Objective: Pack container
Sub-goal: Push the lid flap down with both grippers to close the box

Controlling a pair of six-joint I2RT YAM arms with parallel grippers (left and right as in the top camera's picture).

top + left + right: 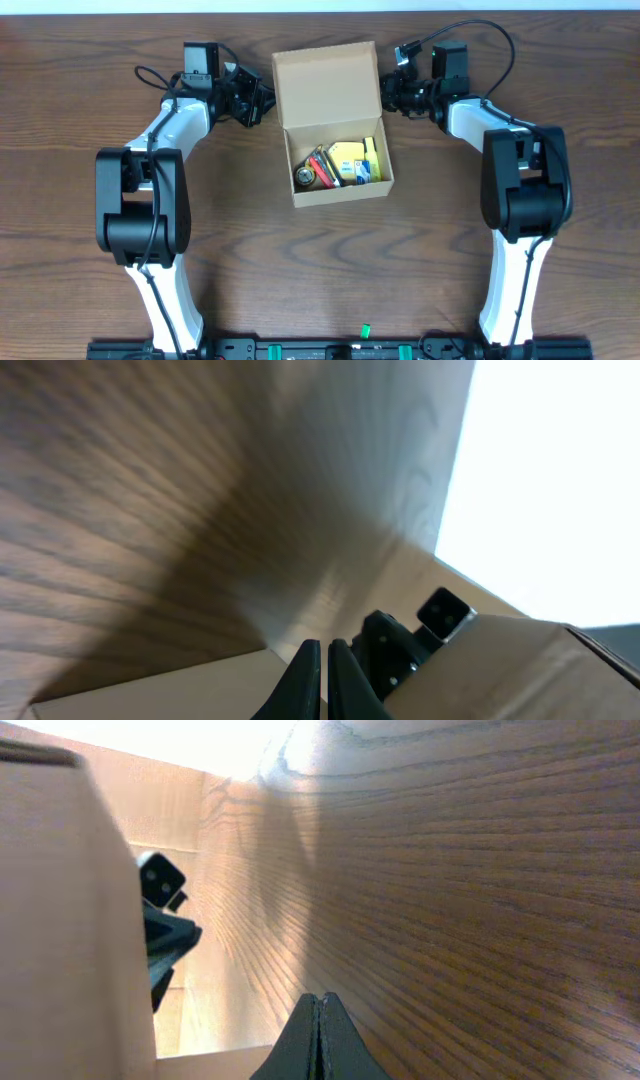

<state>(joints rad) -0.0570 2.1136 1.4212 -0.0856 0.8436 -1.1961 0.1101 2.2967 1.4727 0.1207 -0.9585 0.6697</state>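
The container [340,192], a tan cardboard box, stands open at the table's middle with its flap lid [327,85] leaning back. Inside lie yellow stationery [355,160], a red pen [322,165] and a small round metal item [304,177]. My left gripper [262,103] is shut and empty beside the lid's left edge. My right gripper [386,95] is shut and empty beside the lid's right edge. The left wrist view shows shut fingers [325,650] over cardboard [150,695]. The right wrist view shows shut fingers [318,1000] beside the cardboard [50,920].
Dark wood table [300,270] all around the box. Each wrist view shows the opposite gripper beyond the lid, in the left wrist view [420,630] and in the right wrist view [160,920]. The arm bases stand at the front left and right.
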